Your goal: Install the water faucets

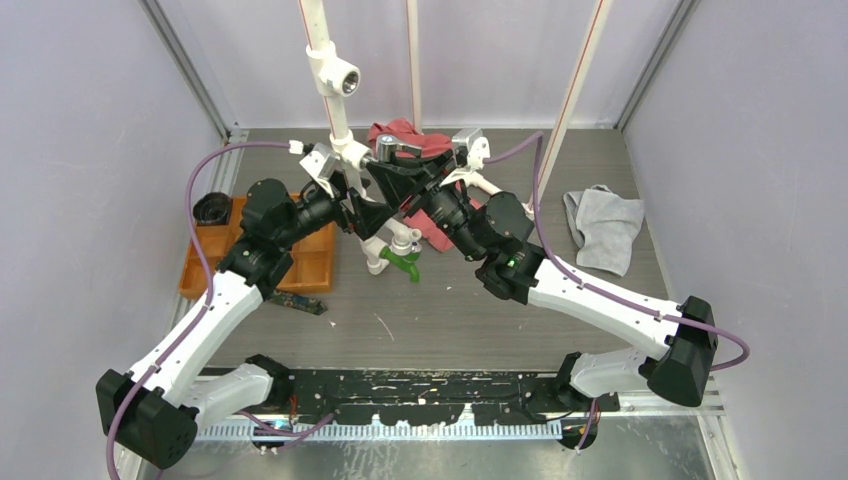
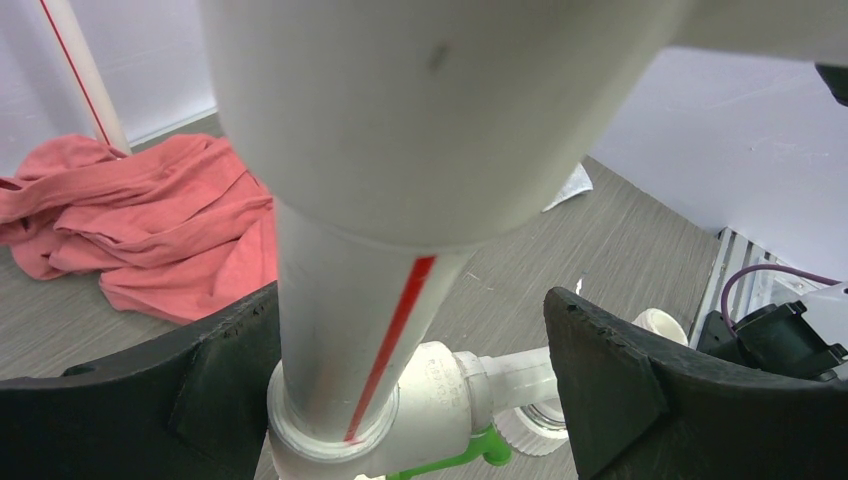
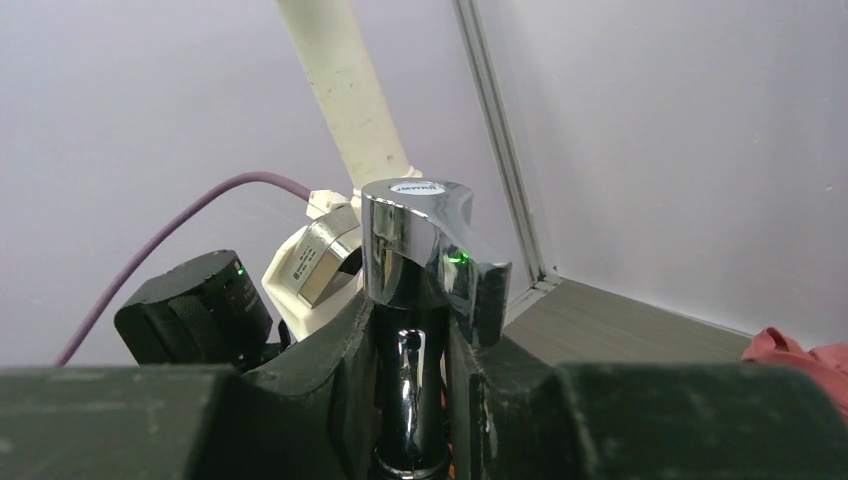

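The right pincer (image 3: 410,335) is shut tight on the silver tap (image 3: 415,250); its dark fingers (image 3: 330,350) press the chrome body from both sides, and the tap stands upright between them. The tap is mirror-bright, with a rounded cap and a flat lever running toward four o'clock; a green glint sits on the lever; a small oval badge on the cap carries blue writing too small to read.

From above, the green tap (image 1: 405,262) sits nearest, at the low fitting at the pipe's foot; faint print on that fitting cannot be read. At twelve o'clock of it the left pincer (image 2: 410,340) stands wide and grips nothing; its fingers (image 2: 600,380) straddle the pipe (image 2: 350,320), which bears a red stripe. The silver tap (image 1: 392,148) is set at the mouth of the side fitting at three o'clock of the pipe, over the red cloth (image 1: 395,130). A tray (image 1: 310,260) lies at nine o'clock, a grey cloth (image 1: 605,225) at three; farthest, an open tee (image 1: 340,75) at twelve.
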`<state>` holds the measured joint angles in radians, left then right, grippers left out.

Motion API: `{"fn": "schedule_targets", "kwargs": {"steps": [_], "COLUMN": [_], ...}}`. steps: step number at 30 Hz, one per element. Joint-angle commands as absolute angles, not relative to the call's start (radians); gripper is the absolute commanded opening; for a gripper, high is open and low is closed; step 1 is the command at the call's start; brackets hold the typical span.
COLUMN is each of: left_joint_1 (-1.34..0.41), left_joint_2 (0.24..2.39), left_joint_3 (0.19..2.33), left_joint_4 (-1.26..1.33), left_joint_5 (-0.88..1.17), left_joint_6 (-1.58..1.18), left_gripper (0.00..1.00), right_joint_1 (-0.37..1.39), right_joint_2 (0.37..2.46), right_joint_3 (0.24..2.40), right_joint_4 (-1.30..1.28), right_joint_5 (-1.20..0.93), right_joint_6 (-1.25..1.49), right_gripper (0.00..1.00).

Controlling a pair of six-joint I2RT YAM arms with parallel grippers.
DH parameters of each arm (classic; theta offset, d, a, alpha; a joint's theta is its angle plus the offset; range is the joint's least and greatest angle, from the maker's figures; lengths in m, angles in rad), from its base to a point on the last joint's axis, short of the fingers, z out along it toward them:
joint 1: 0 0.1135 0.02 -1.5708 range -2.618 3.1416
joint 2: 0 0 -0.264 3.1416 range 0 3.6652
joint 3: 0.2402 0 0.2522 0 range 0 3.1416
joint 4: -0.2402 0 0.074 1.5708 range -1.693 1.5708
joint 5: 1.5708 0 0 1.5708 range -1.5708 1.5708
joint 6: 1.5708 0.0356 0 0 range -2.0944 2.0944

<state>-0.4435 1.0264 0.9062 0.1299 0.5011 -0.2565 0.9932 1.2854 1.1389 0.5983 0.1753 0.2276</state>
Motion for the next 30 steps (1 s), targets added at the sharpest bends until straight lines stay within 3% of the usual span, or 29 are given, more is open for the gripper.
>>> {"fn": "schedule_targets", "kwargs": {"steps": [1, 30], "left_joint_1": [-0.478, -0.491], "left_joint_2": [1.031, 1.03], "left_joint_3": [0.922, 0.924], "left_joint_4": [0.179, 0.174], "left_joint_5": [0.566, 0.546], "left_joint_6": [-0.292, -0.294], "left_gripper": [0.94, 0.94], "right_joint_1": [0.991, 1.045], "right_joint_2": [1.296, 1.297], "right_joint_3": [1.162, 1.174], "right_joint_4": [0.561, 0.471], "right_joint_5": [0.278, 0.454], "right_joint_6": [0.335, 0.64], "right_gripper": [0.0, 0.0]}}
